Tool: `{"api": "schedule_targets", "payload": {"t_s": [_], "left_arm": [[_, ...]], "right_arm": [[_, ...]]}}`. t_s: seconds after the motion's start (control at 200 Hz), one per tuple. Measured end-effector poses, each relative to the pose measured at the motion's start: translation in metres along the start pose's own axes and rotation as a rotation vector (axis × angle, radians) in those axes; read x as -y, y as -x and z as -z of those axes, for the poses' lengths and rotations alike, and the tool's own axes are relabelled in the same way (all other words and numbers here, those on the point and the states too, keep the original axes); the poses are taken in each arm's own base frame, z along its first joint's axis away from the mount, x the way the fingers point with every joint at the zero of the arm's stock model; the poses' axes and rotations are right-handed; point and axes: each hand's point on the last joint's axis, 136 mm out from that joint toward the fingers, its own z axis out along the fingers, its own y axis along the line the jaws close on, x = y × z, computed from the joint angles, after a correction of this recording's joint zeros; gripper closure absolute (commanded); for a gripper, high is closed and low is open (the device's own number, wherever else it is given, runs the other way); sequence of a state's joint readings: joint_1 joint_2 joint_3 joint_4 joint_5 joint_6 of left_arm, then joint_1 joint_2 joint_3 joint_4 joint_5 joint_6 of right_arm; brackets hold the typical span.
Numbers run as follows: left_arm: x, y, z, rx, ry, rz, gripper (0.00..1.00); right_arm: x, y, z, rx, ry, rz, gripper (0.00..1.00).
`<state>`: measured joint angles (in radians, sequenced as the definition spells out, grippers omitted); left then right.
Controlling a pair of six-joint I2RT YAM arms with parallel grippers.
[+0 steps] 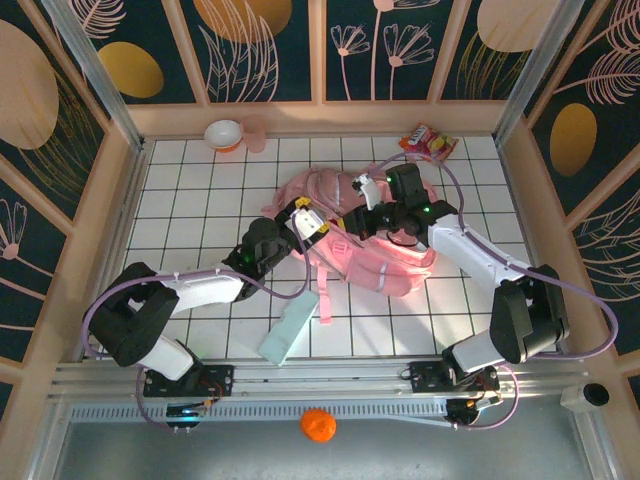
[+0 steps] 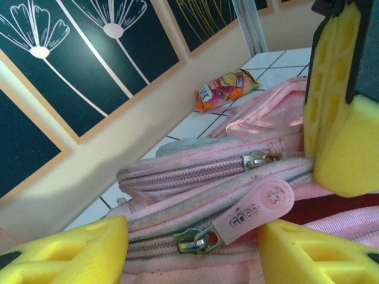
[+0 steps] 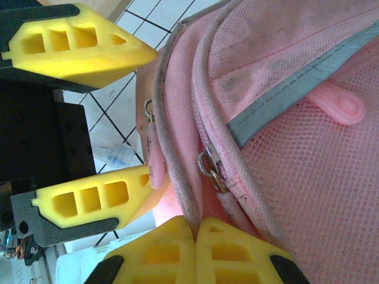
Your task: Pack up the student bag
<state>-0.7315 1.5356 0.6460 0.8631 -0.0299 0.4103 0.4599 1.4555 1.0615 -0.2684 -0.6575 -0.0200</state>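
The student bag lies flat mid-table, pink, with its zippers toward both arms. My left gripper is at its left edge. In the left wrist view this left gripper stands open, its yellow fingers either side of a zip slider with a pink rubber pull tab, not touching it. My right gripper meets the bag from the right. In the right wrist view the right gripper is shut on the bag's piped zip edge, beside a second slider.
An orange snack packet lies at the back right by the wall. A bowl and a pink cup stand at the back left. A pale blue-green flat box lies near the front edge. An orange ball sits below the table rail.
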Motion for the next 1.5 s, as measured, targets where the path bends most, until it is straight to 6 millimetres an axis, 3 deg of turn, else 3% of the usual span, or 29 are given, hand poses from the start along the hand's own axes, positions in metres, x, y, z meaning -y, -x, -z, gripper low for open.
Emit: {"api": "schedule_targets", "payload": {"t_s": [0.24, 0.576, 0.691, 0.851, 1.176, 1.501], "left_arm": [[0.0, -0.002, -0.004, 0.007, 0.006, -0.023, 0.52], [0.002, 0.0, -0.009, 0.023, -0.01, -0.065, 0.81], [0.004, 0.001, -0.009, 0.029, -0.022, -0.072, 0.81], [0.005, 0.002, -0.009, 0.033, -0.036, -0.086, 0.7], [0.005, 0.006, -0.014, 0.023, -0.058, -0.137, 0.98], [0.013, 0.008, -0.011, 0.032, -0.101, -0.093, 1.0]], "right_arm": [[-0.001, 0.0, 0.0, -0.001, 0.003, 0.0, 1.0], [0.001, 0.0, 0.0, 0.002, -0.005, 0.0, 1.0], [0.0, 0.001, 0.001, 0.004, -0.005, 0.002, 1.0], [0.0, 0.0, 0.002, 0.0, -0.005, 0.0, 1.0], [0.002, 0.001, 0.002, 0.003, -0.014, -0.001, 1.0], [0.006, -0.003, 0.016, 0.018, -0.011, -0.017, 1.0]]}}
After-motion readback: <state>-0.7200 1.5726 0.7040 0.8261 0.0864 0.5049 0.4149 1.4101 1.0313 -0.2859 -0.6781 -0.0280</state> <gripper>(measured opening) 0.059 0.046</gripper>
